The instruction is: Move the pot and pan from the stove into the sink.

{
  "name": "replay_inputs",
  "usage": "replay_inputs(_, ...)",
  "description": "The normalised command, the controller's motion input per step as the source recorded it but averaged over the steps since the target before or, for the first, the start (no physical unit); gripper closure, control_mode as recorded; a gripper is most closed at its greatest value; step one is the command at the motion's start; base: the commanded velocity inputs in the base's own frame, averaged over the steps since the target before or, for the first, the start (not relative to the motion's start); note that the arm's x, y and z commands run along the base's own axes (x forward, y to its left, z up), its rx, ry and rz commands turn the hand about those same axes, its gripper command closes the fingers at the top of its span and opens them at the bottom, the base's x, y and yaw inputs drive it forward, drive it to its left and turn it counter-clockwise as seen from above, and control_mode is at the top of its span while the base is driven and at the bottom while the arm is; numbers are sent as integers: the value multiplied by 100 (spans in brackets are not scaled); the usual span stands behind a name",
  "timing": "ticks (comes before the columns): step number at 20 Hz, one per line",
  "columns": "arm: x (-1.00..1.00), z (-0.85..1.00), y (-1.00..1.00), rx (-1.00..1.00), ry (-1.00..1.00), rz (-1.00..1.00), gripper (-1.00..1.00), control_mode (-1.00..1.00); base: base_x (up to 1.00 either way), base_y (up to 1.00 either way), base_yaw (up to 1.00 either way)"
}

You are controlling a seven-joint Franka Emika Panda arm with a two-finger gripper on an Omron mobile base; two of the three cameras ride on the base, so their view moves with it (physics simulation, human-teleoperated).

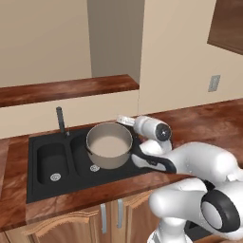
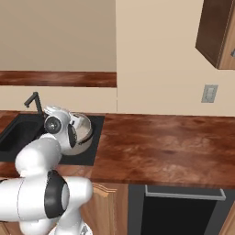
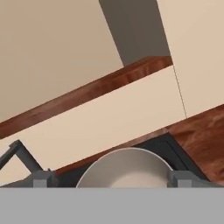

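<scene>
Wooden worktop [image 1: 199, 121] runs along a beige kitchen wall, a black two-basin sink [image 1: 42, 142] set into it. The grey pot [image 1: 109, 145] sits in the right basin, near the dark faucet [image 1: 60, 119]. The robot's hand [image 3: 111, 179] hovers beside the pot's rim, fingers [image 3: 41, 178] spread wide and holding nothing

The pot [image 1: 109, 144] is grey-beige outside with a pale, creamy inside. The sink [image 1: 52, 161] is matte black with round silver drains, and its faucet [image 1: 60, 120] is dark grey. The counter [image 2: 165, 147] is reddish-brown wood with mottled grain. At the right of the frame, the wall outlet [image 2: 209, 93] is grey against a beige wall.
</scene>
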Motion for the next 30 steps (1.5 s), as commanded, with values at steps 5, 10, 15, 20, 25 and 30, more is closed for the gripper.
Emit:
replay_inputs(5,-16,100,-2,0,13,0,-100,-100,0,0,0)
replay_inputs(10,-33,91,-15,0,19,0,-100,-100,0,0,0)
replay_inputs(15,-58,43,-24,-8,24,0,-100,-100,0,0,0)
replay_inputs(20,-89,4,-33,-13,18,0,-100,-100,0,0,0)
replay_inputs(25,-100,-13,-42,-10,11,0,-100,-100,0,0,0)
replay_inputs(30,-100,-34,-46,-6,4,0,-100,-100,0,0,0)
